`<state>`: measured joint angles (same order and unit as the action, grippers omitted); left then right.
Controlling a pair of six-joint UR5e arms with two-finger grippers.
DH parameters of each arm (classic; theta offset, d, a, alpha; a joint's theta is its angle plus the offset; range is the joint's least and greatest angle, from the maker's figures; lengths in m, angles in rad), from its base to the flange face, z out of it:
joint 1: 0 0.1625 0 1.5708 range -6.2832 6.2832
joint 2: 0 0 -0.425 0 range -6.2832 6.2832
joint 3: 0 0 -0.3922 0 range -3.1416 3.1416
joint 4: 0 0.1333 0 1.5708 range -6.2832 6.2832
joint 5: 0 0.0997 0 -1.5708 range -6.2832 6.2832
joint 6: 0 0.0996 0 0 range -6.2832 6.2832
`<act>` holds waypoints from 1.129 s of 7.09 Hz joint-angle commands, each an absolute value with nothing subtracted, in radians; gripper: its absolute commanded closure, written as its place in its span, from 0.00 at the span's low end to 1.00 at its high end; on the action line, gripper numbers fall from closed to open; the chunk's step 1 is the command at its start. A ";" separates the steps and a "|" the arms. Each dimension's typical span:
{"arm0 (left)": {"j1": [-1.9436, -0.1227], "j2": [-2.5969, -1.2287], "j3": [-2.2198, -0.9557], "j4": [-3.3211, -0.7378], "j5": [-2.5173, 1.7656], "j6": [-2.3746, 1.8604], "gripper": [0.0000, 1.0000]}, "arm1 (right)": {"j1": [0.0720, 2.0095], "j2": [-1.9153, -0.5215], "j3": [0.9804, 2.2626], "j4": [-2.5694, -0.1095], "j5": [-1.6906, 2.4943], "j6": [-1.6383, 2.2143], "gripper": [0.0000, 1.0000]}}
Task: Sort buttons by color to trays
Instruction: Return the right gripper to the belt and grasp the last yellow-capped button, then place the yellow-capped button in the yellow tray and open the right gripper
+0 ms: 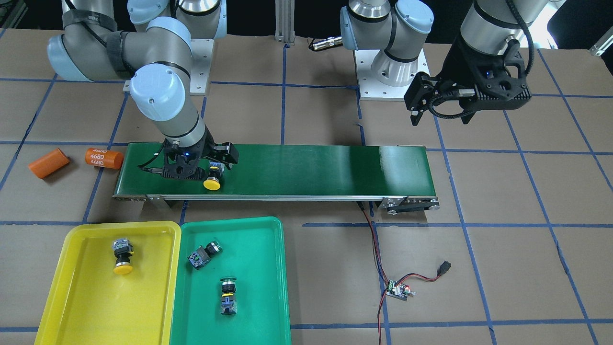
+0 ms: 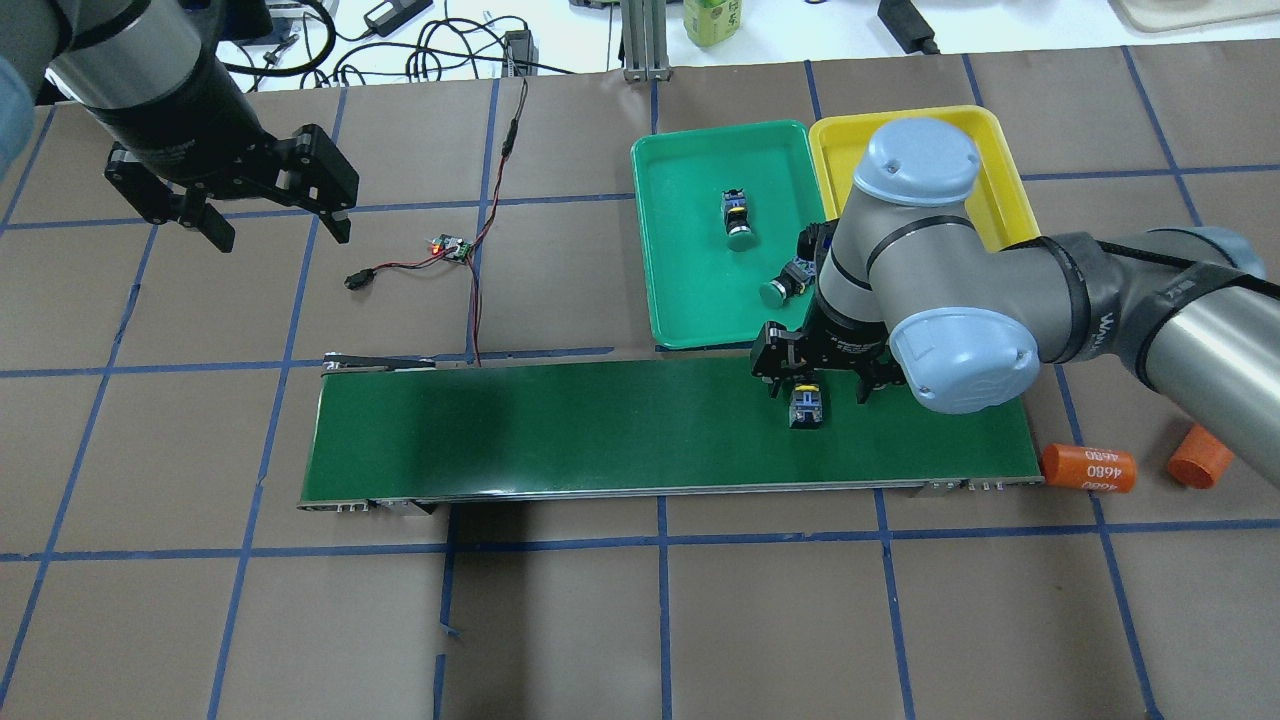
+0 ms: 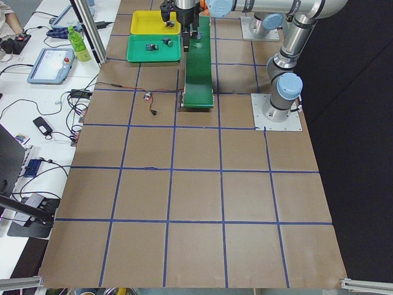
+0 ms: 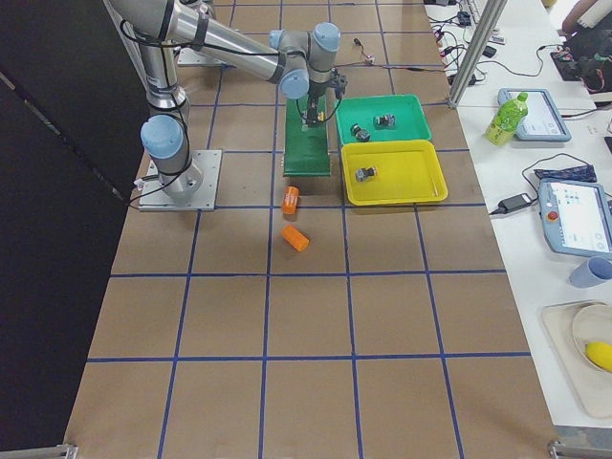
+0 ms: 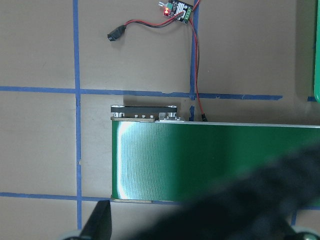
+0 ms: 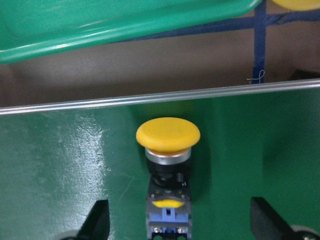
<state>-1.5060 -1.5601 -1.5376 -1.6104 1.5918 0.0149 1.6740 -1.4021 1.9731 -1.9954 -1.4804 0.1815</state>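
Note:
A yellow-capped button (image 1: 212,179) lies on the dark-green conveyor belt (image 1: 311,167), near its end beside the trays. My right gripper (image 1: 206,170) is open and low over the belt, its fingers (image 6: 97,222) on either side of this button (image 6: 168,150) without touching it. The yellow tray (image 1: 72,297) holds one yellow-capped button (image 1: 122,256). The green tray (image 1: 263,287) holds two green-capped buttons (image 1: 203,254) (image 1: 228,294). My left gripper (image 2: 278,228) is open and empty, high over the belt's other end.
Two orange cylinders (image 1: 48,163) (image 1: 104,158) lie on the table just off the belt's end near my right arm. A small controller board (image 1: 397,290) with red and black wires lies in front of the belt's other end.

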 commanded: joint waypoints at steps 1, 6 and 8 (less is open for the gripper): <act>-1.505 -1.568 -1.546 -1.608 1.586 0.014 0.00 | 1.667 -1.373 1.980 -1.993 -1.485 0.185 0.88; -1.508 -1.548 -1.546 -1.606 1.552 -0.009 0.00 | 1.606 -1.402 1.773 -1.991 -1.503 0.183 1.00; -1.511 -1.552 -1.545 -1.601 1.633 -0.008 0.00 | 1.517 -1.256 1.621 -1.999 -1.502 0.141 1.00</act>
<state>-1.5089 -1.5513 -1.5410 -1.6039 1.5839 -0.0070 1.5677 -1.3423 1.7115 -1.9913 -1.5031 0.1639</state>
